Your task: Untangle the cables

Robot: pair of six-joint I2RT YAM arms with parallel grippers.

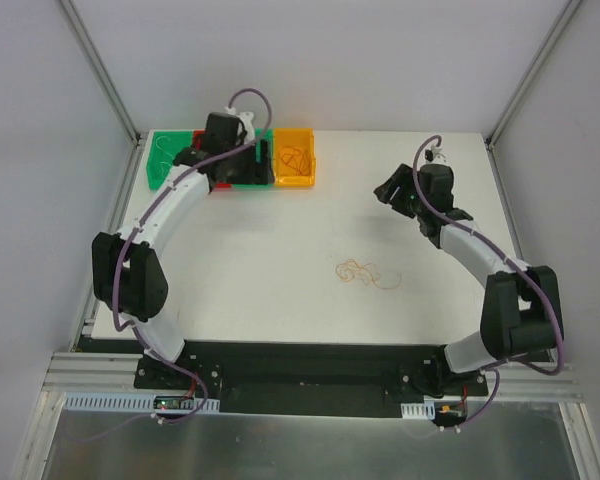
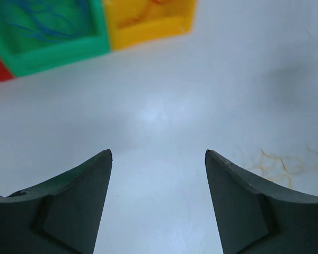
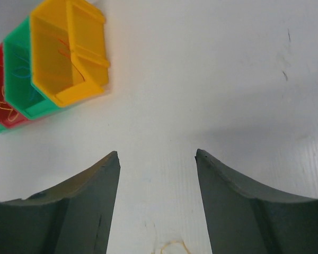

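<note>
A small tangle of orange and yellow cables point(image 1: 364, 272) lies on the white table, right of centre. It shows blurred at the right of the left wrist view point(image 2: 278, 164), and one yellow loop point(image 3: 175, 246) shows at the bottom of the right wrist view. My left gripper point(image 1: 248, 168) hovers by the bins at the back left, open and empty point(image 2: 158, 153). My right gripper point(image 1: 392, 190) hangs above the table beyond the tangle, open and empty point(image 3: 157, 153). Both are well apart from the tangle.
A row of bins stands at the back left: a yellow bin point(image 1: 295, 157) holding orange wire, a green bin point(image 2: 47, 32) holding blue wires, a red bin point(image 3: 0, 98) with yellow wire, and another green bin point(image 1: 161, 160). The left arm partly hides them from above.
</note>
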